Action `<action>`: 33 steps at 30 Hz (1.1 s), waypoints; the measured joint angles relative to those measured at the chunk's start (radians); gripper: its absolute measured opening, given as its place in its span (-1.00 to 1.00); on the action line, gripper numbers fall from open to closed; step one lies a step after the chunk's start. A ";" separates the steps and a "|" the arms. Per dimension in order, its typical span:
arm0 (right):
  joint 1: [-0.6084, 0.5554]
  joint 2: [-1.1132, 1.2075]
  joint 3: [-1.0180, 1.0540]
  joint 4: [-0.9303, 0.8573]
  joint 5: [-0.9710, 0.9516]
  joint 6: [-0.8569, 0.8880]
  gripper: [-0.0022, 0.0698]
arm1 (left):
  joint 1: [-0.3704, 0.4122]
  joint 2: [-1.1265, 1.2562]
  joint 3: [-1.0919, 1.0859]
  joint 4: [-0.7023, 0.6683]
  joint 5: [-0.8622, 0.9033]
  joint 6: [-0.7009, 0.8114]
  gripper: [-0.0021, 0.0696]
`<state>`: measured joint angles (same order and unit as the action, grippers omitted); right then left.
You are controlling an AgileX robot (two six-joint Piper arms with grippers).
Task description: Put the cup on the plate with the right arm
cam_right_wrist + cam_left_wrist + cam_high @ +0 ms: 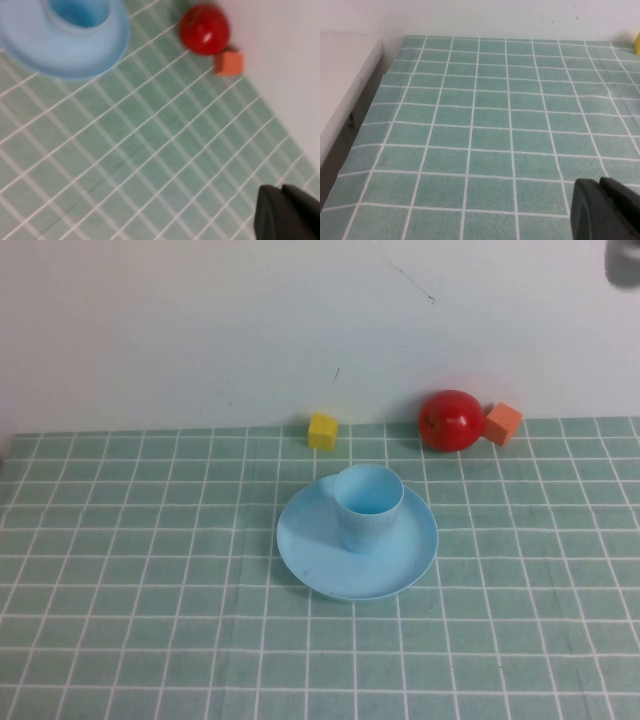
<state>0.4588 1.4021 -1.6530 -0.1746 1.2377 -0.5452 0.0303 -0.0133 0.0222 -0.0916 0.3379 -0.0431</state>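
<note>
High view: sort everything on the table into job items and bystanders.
Job items:
- cup, standing upright on the plate
- plate
- right gripper, off the cup, above the cloth
- left gripper, parked over the cloth

Bystanders:
- yellow cube
- red ball
- orange cube, right of the ball

A staged test bench is suggested, plain white wall (200,330) behind; green grid-patterned cloth (120,620) laid flat; toy blocks, yellow (322,430), orange (503,423), set out

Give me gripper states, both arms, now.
Left gripper: over bare table, state cannot be told.
Right gripper: away from cup on plate, cannot be told.
</note>
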 joint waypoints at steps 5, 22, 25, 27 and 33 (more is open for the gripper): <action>0.000 -0.243 0.370 0.137 -0.157 0.035 -0.95 | 0.000 0.000 0.000 0.000 0.000 0.000 -0.95; 0.000 -0.899 1.015 0.281 -0.346 0.108 -0.95 | 0.000 0.000 0.000 0.000 0.000 0.000 -0.95; 0.000 -0.918 1.052 0.283 -0.329 0.109 -0.95 | 0.000 0.000 0.000 0.000 0.000 0.000 -0.95; 0.000 -0.918 1.066 0.283 -0.317 0.109 -0.95 | 0.000 0.000 0.000 0.000 0.000 0.000 -0.95; 0.000 -0.918 1.073 0.283 -0.287 0.110 -0.95 | 0.000 0.000 0.000 0.000 0.000 0.000 -0.95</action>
<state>0.4588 0.4843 -0.5800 0.1084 0.9510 -0.4353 0.0303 -0.0133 0.0222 -0.0916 0.3379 -0.0431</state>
